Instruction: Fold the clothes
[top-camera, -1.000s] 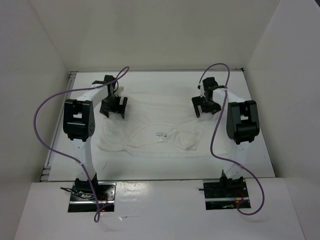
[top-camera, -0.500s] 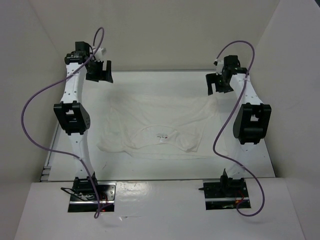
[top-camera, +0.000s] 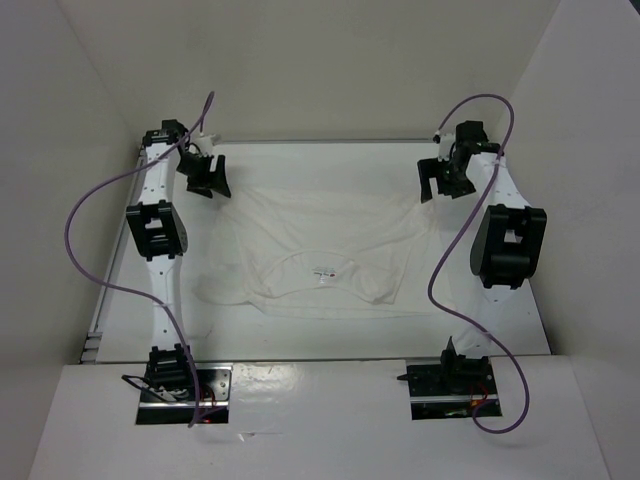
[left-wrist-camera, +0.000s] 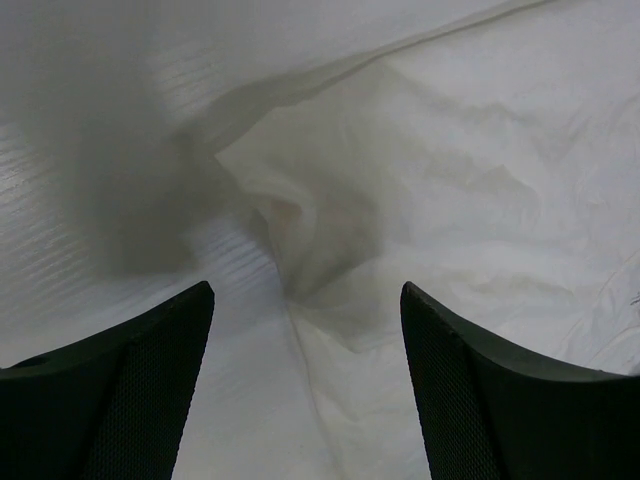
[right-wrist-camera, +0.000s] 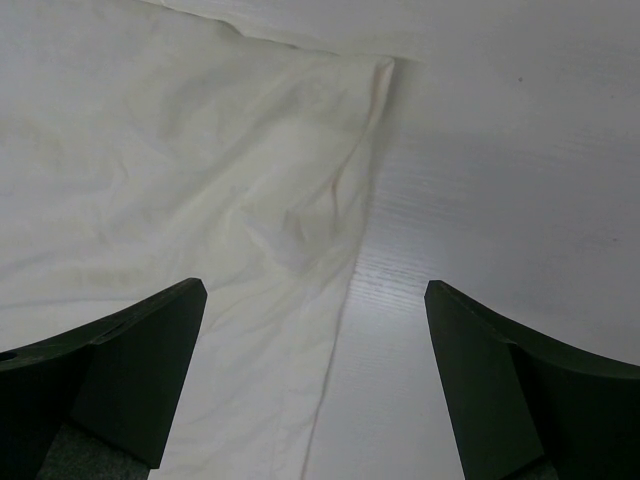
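Looks like a robotics lab cell: boxed in by plain white panels (top-camera: 330, 70) around a white table (top-camera: 320, 165), rigged with left arm (top-camera: 152, 232) and right arm (top-camera: 508, 245) bolted onto metal plates (top-camera: 215, 385) (purple cables (top-camera: 69, 228) looping loose).

Surface: white table (top-camera: 330, 160) | Enclosure: plain white back wall (top-camera: 320, 70), white side walls (top-camera: 60, 150) | Lighting: even, soft shadows | Front: glossy white ledge (top-camera: 320, 420)

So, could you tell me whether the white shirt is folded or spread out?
Spread out and wrinkled: the shirt lies open across the table, its neck label facing up, and no neat fold is visible.
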